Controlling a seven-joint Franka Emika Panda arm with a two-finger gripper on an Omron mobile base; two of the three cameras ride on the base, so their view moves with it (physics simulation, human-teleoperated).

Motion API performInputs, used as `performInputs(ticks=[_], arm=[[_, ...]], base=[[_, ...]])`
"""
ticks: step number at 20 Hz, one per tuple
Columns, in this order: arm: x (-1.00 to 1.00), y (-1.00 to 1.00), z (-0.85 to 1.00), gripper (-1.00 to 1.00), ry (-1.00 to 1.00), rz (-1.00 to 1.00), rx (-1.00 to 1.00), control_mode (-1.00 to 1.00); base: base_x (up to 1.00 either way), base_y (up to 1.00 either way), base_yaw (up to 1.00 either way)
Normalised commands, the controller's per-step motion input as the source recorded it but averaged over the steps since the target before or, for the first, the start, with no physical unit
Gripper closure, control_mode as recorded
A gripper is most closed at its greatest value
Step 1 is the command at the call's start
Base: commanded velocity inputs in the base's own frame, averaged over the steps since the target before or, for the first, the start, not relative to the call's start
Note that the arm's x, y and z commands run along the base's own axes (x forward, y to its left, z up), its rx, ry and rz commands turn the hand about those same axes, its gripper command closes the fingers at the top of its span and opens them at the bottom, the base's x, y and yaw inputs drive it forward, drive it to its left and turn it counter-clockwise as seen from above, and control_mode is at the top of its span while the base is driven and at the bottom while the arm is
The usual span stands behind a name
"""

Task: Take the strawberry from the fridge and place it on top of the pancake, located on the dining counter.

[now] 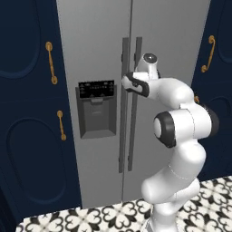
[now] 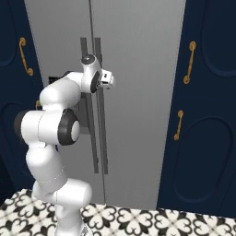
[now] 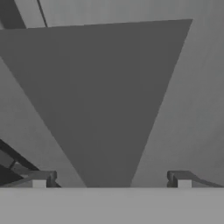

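The fridge (image 1: pixel 99 45) (image 2: pixel 138 69) stands in front of me with both light-grey doors closed, so the strawberry is hidden. My gripper (image 1: pixel 125 83) (image 3: pixel 111 179) is pressed up to the long vertical handles (image 1: pixel 122 136) (image 2: pixel 97 138) at the seam between the doors, at about the height of the dispenser panel (image 1: pixel 96 108). In the hand view the fingertips (image 3: pixel 43 178) stand wide apart, open, with a dark grey handle bar (image 3: pixel 100 96) looming between and beyond them. The pancake and the dining counter are out of view.
Navy cabinets with brass handles (image 1: pixel 51 62) (image 2: pixel 189 62) flank the fridge on both sides. Black-and-white patterned floor tile (image 1: pixel 90 219) (image 2: pixel 152 221) lies at its foot. My own bent elbow (image 1: pixel 181 127) sits close to the right door.
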Motion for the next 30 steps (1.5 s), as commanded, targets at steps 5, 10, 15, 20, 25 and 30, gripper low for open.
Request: performInputs(ticks=[5, 10, 15, 20, 25, 30], arm=[[0.38, 0.0, -0.26, -1.0, -0.06, 0.0, 0.0, -1.0], [0.28, 0.03, -0.24, -1.0, -0.07, 0.0, 0.0, -1.0], [0.34, 0.25, -0.33, 1.0, -0.06, 0.0, 0.0, -1.0], [0.31, 0.18, -0.23, 1.0, -0.01, 0.0, -0.01, -1.0], [-0.13, -0.26, -0.04, 1.0, -0.01, -0.05, 0.0, -1.0], [-0.72, -0.98, 0.0, 1.0, 0.0, -0.13, 0.05, -1.0]], base=[[0.0, 0.0, 0.0], [0.0, 0.0, 0.0], [0.0, 0.0, 0.0], [0.0, 0.0, 0.0], [0.0, 0.0, 0.0], [0.0, 0.0, 0.0]])
